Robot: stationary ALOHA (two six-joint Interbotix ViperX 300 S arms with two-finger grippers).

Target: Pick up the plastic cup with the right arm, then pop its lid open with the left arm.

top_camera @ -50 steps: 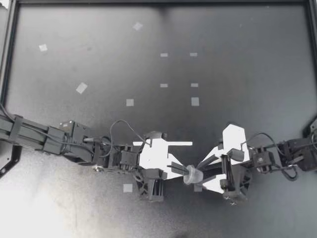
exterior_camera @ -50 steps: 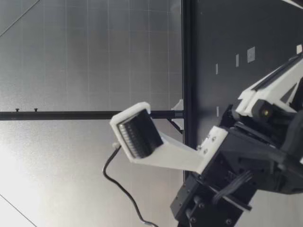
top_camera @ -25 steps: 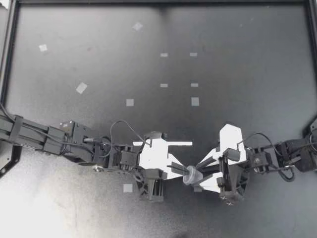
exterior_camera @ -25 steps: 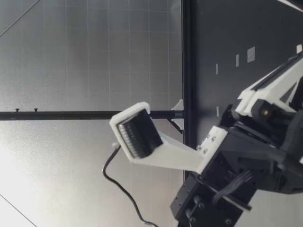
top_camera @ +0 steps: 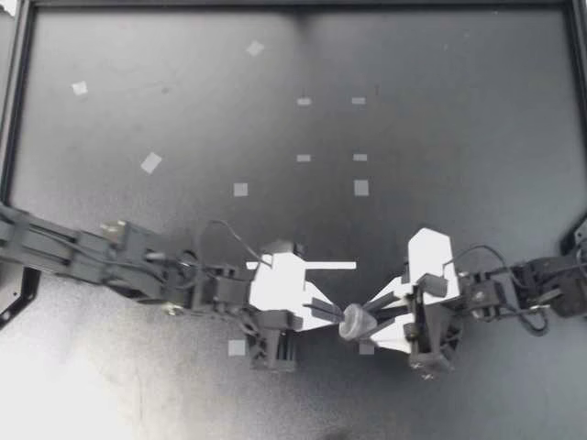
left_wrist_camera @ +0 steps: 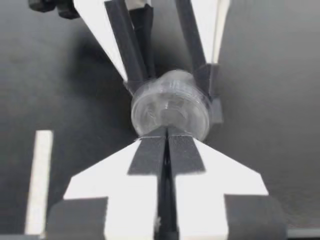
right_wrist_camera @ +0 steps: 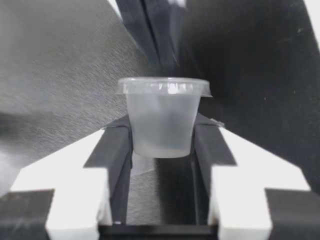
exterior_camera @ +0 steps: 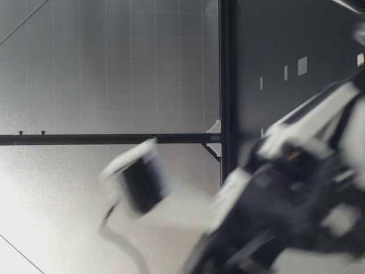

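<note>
Your right claw (top_camera: 371,312) is clamped on the small clear cup (top_camera: 353,322) at the counter's (top_camera: 440,137) near middle. Your left claw (top_camera: 328,310), fingers together, seems to nip its rim. It looks light, thin and crushable, so squeeze the walls gently.

- The left gripper (top_camera: 332,313) and the right gripper (top_camera: 367,319) are being shown with white, wedge-shaped finger mounts (top_camera: 284,289).
- Narrow black fingers (left_wrist_camera: 122,45) are being carried on these mounts, and finely ribbed black pads (left_wrist_camera: 150,156) are being seen on their inner faces.
- The left arm (top_camera: 73,255) and the right arm (top_camera: 550,286) are being shown as black, boxy segments.
- Thin black cables (top_camera: 225,231) are being looped over both wrists.
- A small pale screw head (top_camera: 169,309) is being seen on the left wrist housing.
</note>
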